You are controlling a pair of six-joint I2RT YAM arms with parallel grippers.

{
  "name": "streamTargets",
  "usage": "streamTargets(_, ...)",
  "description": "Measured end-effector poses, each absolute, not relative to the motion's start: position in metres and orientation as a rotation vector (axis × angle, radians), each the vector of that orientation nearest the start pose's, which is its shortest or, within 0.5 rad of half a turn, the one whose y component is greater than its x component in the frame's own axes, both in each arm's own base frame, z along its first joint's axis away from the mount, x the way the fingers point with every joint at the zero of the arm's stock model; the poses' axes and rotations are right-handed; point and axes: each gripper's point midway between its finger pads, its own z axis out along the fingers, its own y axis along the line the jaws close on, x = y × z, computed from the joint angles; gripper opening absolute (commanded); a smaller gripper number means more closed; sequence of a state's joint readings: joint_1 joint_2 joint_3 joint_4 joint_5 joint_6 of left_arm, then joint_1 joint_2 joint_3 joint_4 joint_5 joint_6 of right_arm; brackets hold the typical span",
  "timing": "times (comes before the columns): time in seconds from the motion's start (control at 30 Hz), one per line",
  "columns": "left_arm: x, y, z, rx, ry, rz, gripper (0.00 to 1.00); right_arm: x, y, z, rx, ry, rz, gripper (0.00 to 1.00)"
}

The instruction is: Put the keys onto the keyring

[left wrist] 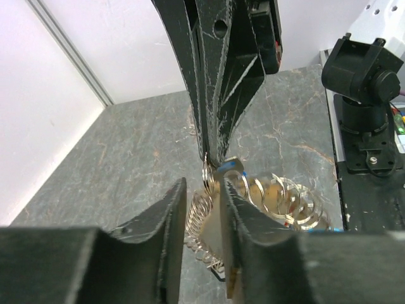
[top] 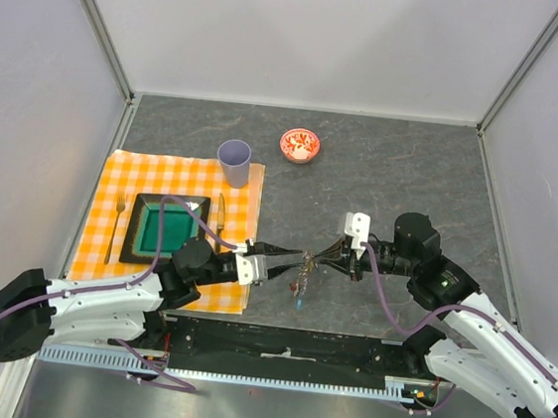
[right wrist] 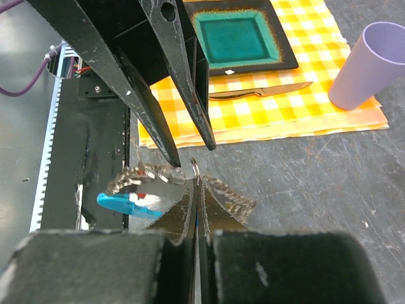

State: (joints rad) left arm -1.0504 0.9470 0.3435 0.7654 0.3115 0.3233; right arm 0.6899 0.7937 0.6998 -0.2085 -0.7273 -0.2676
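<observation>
Aloft, keyring point(right wrist: 142, 172) clamped in right end effector point(right wrist: 195, 190), left end effector point(left wrist: 202, 209) apart around it

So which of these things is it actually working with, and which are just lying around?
Part of the job: keyring, its blue fob, keys, left tool, right tool.

Just lying about: purple cup, red-and-white bowl, green plate, fork, knife, orange checked cloth.

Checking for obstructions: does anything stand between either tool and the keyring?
Nothing visible. The right tool is shut on the keyring, the left tool open around its coils. The cup and bowl stand far off.
</observation>
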Motion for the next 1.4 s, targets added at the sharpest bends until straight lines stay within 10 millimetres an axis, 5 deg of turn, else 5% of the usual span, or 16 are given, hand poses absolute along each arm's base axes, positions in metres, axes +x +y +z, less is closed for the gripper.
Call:
streamTargets(0.9, 0.142, -0.347, 0.207, 1.27, 1.111, -0.884, 0.36, 0.145, 0.247, 0.221, -1.352, 1.499, 0.895, 0.0)
streamTargets(1.17, 0.141, -0.353, 0.202, 1.275, 1.143, -0.918, 0.26, 0.145, 0.247, 0.221, -1.352, 1.499, 0.894, 0.0)
streamTargets(1.27, 0.141, -0.355, 0.204, 1.274, 1.146, -0.93, 0.16, 0.145, 0.247, 0.221, -1.352, 1.498, 0.894, 0.0)
streamTargets(1.3, 0.141, -0.355, 0.204, 1.274, 1.146, -0.932, 0.05, 0.145, 0.247, 0.222, -1.352, 1.498, 0.894, 0.0)
streamTargets(1.4, 0.141, -0.356, 0.204, 1.271, 1.157, -0.938, 0.02, 0.145, 0.247, 0.221, -1.352, 1.502, 0.893, 0.0)
